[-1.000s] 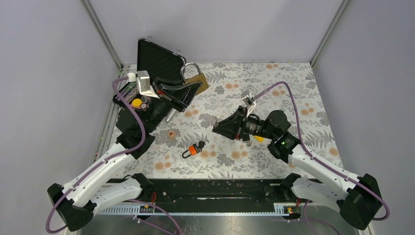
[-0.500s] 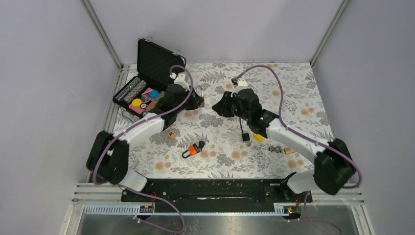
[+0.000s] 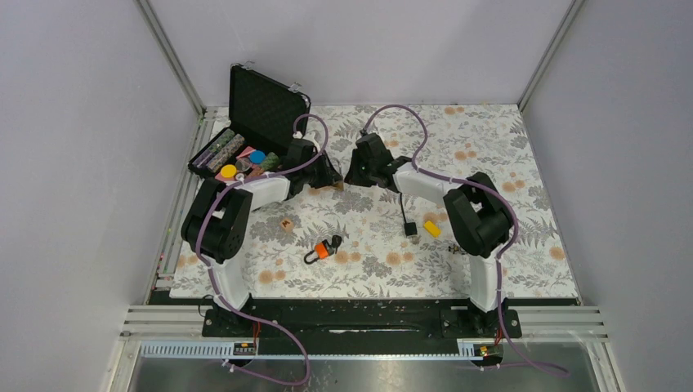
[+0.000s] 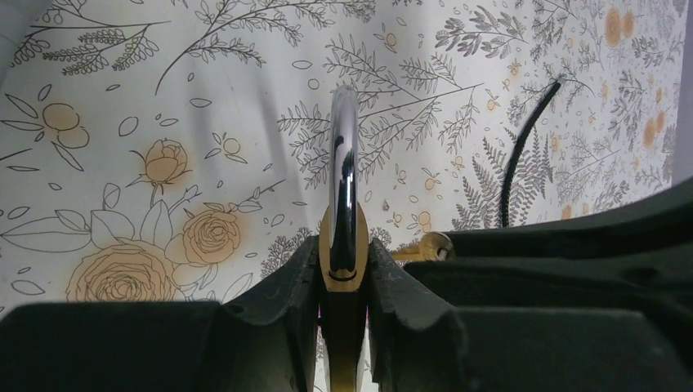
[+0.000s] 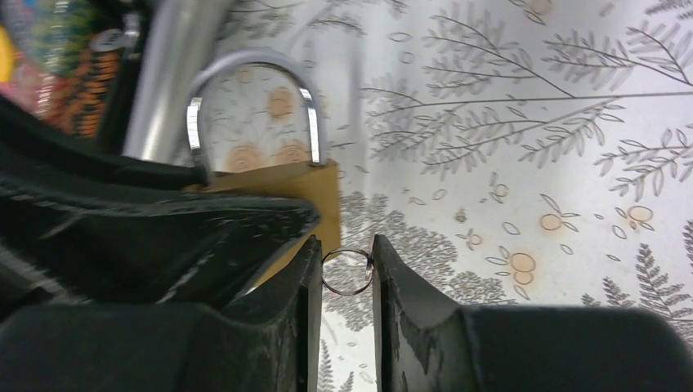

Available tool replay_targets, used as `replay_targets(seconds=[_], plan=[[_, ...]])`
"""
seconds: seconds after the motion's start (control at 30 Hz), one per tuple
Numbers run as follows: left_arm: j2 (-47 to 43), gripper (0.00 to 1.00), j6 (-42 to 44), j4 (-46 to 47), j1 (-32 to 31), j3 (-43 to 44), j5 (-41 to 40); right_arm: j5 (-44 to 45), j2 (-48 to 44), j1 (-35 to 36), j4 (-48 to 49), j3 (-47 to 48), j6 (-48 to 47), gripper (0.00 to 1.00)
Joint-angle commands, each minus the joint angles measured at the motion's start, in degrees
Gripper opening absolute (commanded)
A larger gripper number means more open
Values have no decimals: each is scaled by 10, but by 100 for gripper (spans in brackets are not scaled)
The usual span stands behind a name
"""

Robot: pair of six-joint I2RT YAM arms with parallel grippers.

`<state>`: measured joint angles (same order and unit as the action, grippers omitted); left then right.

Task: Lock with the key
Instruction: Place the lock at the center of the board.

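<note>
left fingers (image 4: 278,302) clamped on padlock (image 4: 343,237): hold rigid. right fingers (image 5: 286,327) pinching key ring (image 5: 347,292) just beside padlock: twist slow w/o pulling or tilting.

Case (image 3: 261,110) hems left of padlock (image 5: 315,192); cable (image 3: 404,208), yellow block (image 3: 431,229), orange clip (image 3: 322,250) litter near mat (image 3: 523,163); right passable.

Both arms rise from their near bases, elbows bent, forearms stretched inward to meet at the far middle of the table. The left gripper (image 3: 331,175) points right, its fingers (image 4: 282,290) clamped on the padlock (image 4: 343,245). The right gripper (image 3: 351,173) points left, facing it closely, fingers (image 5: 400,286) drawn to a narrow gap, apparently nipping the key ring (image 5: 346,271)
</note>
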<state>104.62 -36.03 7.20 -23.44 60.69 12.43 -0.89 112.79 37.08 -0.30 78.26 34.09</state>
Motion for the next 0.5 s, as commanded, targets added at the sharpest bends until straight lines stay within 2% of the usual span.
replay_targets(seconds=[0.0,0.2,0.33,0.4,0.47], plan=[[9,10,-27,41,18,50,49,64,31,-1,-91,62,35,5],[28,22,-40,36,26,47,69,22,74,-1,-113,102,52,9],[34,41,-58,11,31,50,70,-32,83,-3,-110,110,50,27],[30,43,-70,-3,37,45,58,-34,71,-8,-111,104,50,42],[24,46,-77,-12,40,38,49,-38,54,-18,-111,93,52,52]])
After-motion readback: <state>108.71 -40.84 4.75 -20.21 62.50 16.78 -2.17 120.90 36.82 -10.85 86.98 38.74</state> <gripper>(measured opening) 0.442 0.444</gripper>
